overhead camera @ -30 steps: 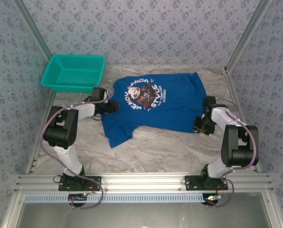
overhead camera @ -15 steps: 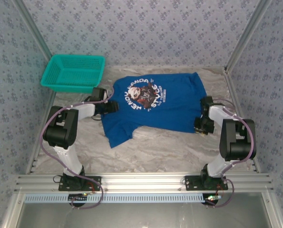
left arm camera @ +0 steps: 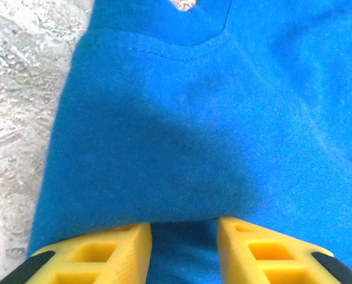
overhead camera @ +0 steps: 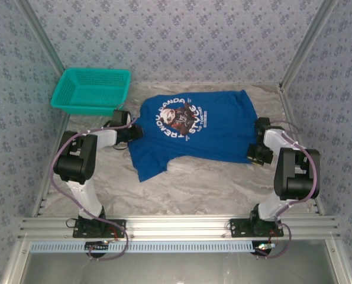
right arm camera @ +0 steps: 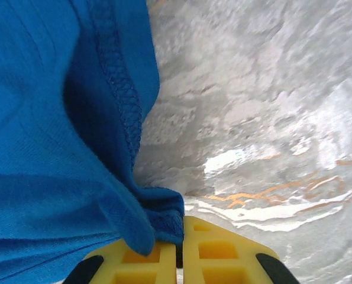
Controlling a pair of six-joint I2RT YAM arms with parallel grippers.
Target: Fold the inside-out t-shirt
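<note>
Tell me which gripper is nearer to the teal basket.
Left. The left gripper is at the t-shirt's left edge, close to the basket; the right gripper pinches its right edge, far away.

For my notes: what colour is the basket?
The basket is teal, best seen in the top view.

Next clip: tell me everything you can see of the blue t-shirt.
The t-shirt is royal blue, soft knit cotton by its look, short-sleeved, with a round white-lettered print facing up. It lies spread nearly flat on the marbled table, neck toward the left arm, hem toward the right, one sleeve pointing at the near edge. The right gripper is shut on a hem corner, where looped seam stitching shows. The left gripper straddles a raised fold beside the neck seam, its fingers apart.
</note>
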